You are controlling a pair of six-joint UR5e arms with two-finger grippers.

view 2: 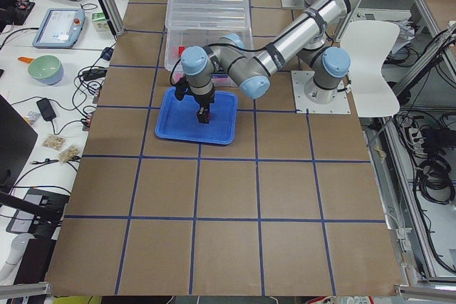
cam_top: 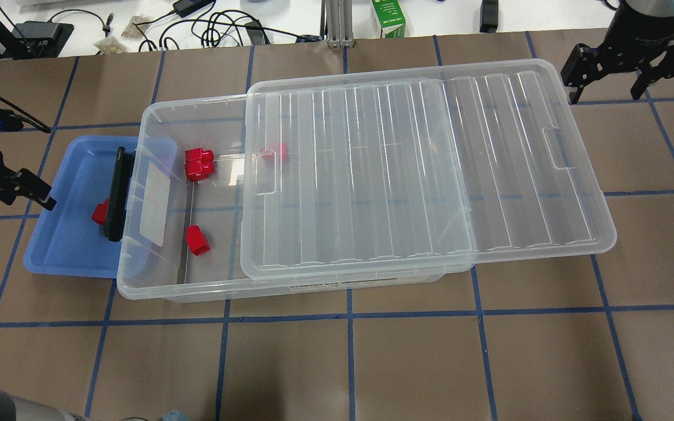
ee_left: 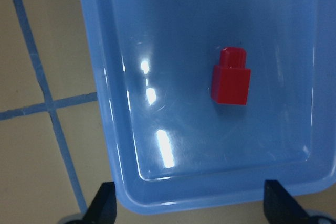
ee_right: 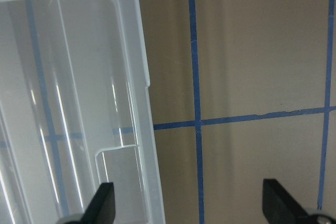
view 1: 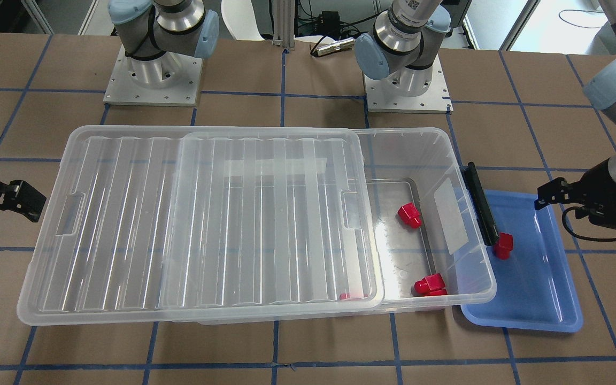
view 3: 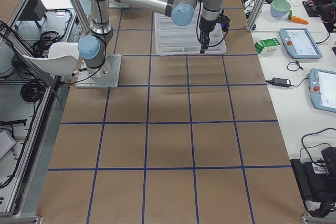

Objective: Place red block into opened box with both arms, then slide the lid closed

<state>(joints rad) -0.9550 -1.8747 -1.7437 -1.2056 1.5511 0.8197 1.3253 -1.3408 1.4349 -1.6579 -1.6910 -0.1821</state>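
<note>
When lowering onto the blue tray [cam_top: 62, 245], keep the left gripper [ee_left: 191, 208] spread wide and empty, as now, and centre it on the red block [ee_left: 231, 80], lying alone on the tray floor close to the end of the box [cam_top: 196, 290]. Pinch low on the square body (not the narrower stub), then lift high enough to clear the black bar [cam_top: 117, 196] and the box rim before letting go over the uncovered part, beside three other red blocks [cam_top: 198, 240]. Further right, clear lid [cam_top: 430, 175] covering most of the box and overhanging its far end. Right gripper [cam_top: 603, 96] likewise wide open, holding nothing, poised just beyond the lid's far end near its handle notch; best held back until after the drop. From the left wrist camera: stub and flat sides of the block, both fingertips, no box. From overhead and in front: black bar just beside the block, and one block tucked under the lid.
</note>
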